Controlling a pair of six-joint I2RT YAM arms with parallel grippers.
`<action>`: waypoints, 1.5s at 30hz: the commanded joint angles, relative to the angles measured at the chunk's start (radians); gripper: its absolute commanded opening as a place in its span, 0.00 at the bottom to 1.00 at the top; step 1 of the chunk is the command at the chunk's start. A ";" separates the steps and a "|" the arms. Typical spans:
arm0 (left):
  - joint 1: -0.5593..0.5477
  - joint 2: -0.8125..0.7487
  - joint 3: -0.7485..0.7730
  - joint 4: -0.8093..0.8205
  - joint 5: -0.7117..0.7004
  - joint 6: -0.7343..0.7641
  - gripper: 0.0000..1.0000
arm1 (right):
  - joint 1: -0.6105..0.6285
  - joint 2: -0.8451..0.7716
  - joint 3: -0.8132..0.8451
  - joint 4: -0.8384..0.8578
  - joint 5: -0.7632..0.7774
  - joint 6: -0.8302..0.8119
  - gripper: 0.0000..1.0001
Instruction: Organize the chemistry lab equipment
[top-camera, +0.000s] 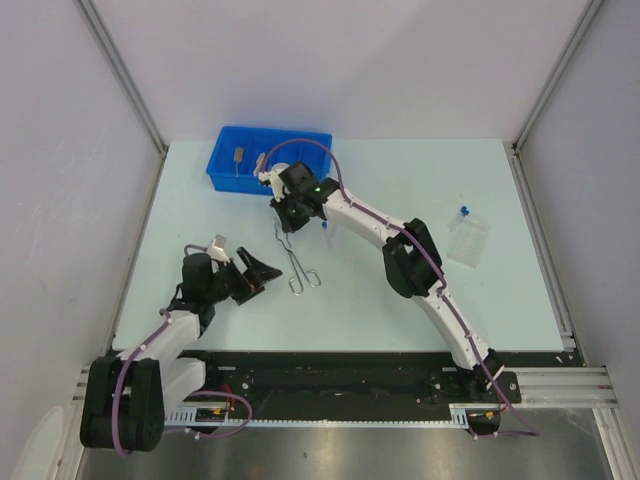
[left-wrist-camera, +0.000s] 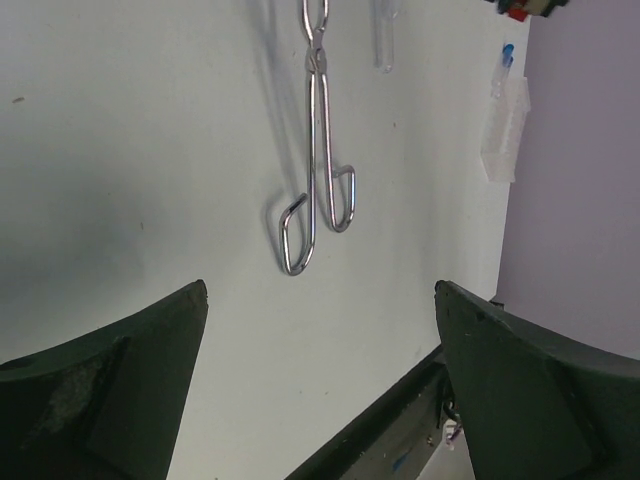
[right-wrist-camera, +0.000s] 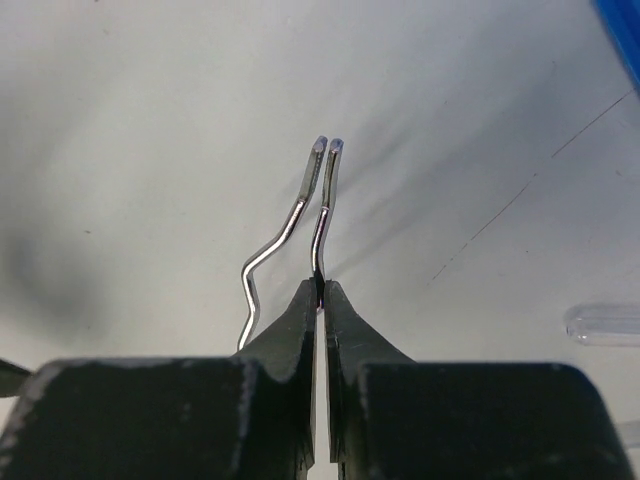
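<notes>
Clock set on the top view, 12 pointing away from the arm bases.

- Left gripper (top-camera: 251, 279): at 8 o'clock, low over the table, fingers spread wide with nothing between them. It faces the loop end of the tongs but is apart from it.
- Blue bin (top-camera: 225, 183): at 11 o'clock. Small items lie inside, too small to name.
- Silver wire tongs (left-wrist-camera: 312, 130): held just off the table near centre, loops toward 6 and tips toward 12.
- Right gripper (right-wrist-camera: 320, 290): just short of the bin, pinched tight on the tongs near the tip end. The wrist view suggests only one wire limb is caught; the other kinks out past the left finger.
- Clear tube (right-wrist-camera: 605, 325): lies just at 3 o'clock of that grip.
- Clear plastic tube rack (top-camera: 468, 240): well off at 3 o'clock, with a blue-capped tube at its far end.

Step in hand, as I judge it, is bringing the open left gripper to the loop end of the tongs to grip it. Then raise slowly and level, because a one-limb pinch may let them swivel or splay. Clear the bin wall before moving toward 11, and do not sweep toward the loose tube.
</notes>
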 joint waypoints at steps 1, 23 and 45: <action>-0.035 0.064 0.000 0.124 -0.045 -0.031 0.99 | -0.003 -0.087 -0.008 0.034 -0.042 0.027 0.00; -0.175 0.633 0.099 0.570 -0.139 -0.119 0.74 | 0.014 -0.120 -0.036 0.043 -0.086 0.044 0.00; -0.201 0.618 0.067 0.667 -0.094 -0.154 0.08 | 0.020 -0.189 -0.108 0.055 -0.123 0.050 0.00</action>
